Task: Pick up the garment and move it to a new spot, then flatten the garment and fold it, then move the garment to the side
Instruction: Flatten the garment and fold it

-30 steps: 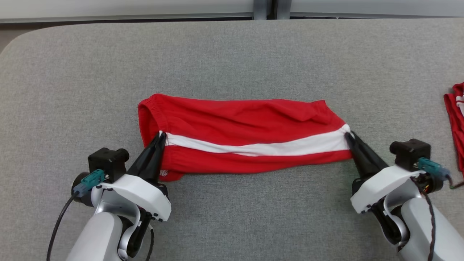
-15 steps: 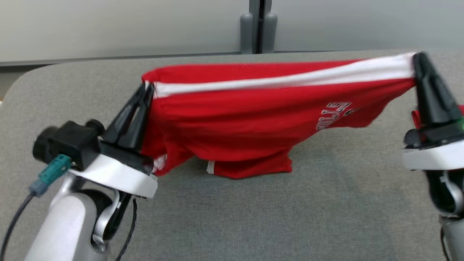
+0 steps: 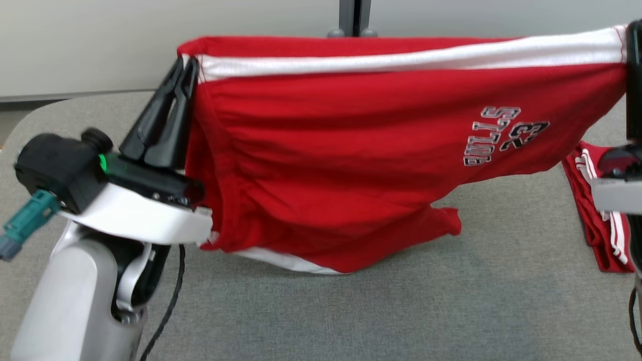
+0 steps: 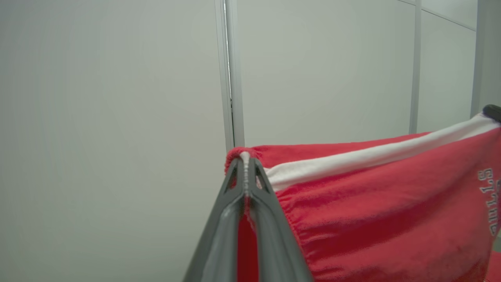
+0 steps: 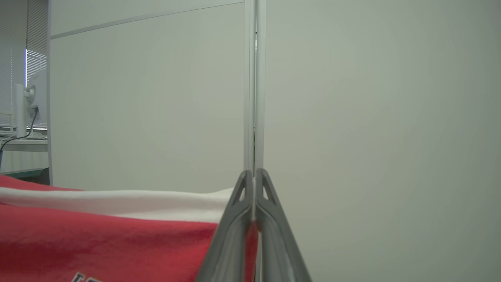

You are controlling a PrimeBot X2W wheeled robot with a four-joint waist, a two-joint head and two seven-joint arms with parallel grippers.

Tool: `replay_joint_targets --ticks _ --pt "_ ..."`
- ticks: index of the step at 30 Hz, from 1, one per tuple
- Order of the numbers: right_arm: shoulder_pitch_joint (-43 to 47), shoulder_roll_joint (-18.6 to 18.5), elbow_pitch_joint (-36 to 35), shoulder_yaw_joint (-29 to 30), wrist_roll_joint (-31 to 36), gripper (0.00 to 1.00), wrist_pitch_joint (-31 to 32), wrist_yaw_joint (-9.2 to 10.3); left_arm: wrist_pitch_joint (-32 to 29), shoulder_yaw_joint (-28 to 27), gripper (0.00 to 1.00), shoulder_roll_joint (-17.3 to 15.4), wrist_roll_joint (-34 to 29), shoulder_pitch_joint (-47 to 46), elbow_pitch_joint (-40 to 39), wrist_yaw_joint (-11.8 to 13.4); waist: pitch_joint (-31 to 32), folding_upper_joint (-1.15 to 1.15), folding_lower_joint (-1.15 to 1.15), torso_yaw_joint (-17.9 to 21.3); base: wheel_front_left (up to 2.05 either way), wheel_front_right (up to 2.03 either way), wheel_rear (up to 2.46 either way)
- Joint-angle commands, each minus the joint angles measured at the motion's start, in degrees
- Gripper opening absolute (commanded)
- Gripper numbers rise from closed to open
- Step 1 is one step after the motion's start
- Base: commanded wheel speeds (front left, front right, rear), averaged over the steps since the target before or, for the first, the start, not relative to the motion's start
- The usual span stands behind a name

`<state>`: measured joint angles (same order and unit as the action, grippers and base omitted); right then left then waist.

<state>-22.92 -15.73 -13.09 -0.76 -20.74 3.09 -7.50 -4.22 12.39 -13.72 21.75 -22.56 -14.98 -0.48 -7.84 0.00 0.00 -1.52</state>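
The red soft-knit garment [image 3: 351, 150] hangs above the grey fabric-covered tabletop [image 3: 451, 311], stretched between both arms along its white stripe [image 3: 401, 57]. The left end effector [image 3: 184, 67] is pressed together on the left end of that stripe, at the gathered band. The right end effector [image 3: 633, 35] is pressed together on the right end. Both wrist views show cloth pinched between the fingertips. The top edge is taut and nearly level. The body drapes below it, and the lowest fold at the near left appears to touch the tabletop. Printed lettering [image 3: 501, 135] faces the robot.

Handling: the garment is judged light, limp and not fragile. It holds no shape of its own, so it sags and folds wherever it is unsupported. The knit does not look slippery, but a thin pinch may creep out under tension. Take hold at seams, hems or the elastic band, where the layers are thicker, at two well-separated points. Keep the load clear of the second red-and-white striped garment [image 3: 599, 220] lying on the tabletop at the right.
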Motion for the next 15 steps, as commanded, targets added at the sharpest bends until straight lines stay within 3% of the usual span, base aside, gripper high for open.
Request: replay_joint_targets --ticks 1,7,15 --pt "-1.5 -0.1 0.4 -0.2 -0.3 0.0 0.2 0.02 0.6 -0.5 0.0 0.1 0.5 -1.6 0.3 -0.1 -1.0 0.0 0.0 -0.2 0.0 0.0 0.0" --pt "-14.8 -1.5 7.5 -2.7 -2.5 0.0 0.6 0.02 2.7 -1.2 0.0 1.2 1.8 -13.8 9.8 -2.2 -6.7 0.0 0.0 -0.7 0.0 0.0 0.0" --pt "-40.2 0.2 26.3 -8.6 -4.7 0.0 -5.0 0.03 9.6 -2.9 0.0 3.5 2.8 -34.7 31.2 -3.9 -12.7 0.0 0.0 -0.2 0.0 0.0 0.0"
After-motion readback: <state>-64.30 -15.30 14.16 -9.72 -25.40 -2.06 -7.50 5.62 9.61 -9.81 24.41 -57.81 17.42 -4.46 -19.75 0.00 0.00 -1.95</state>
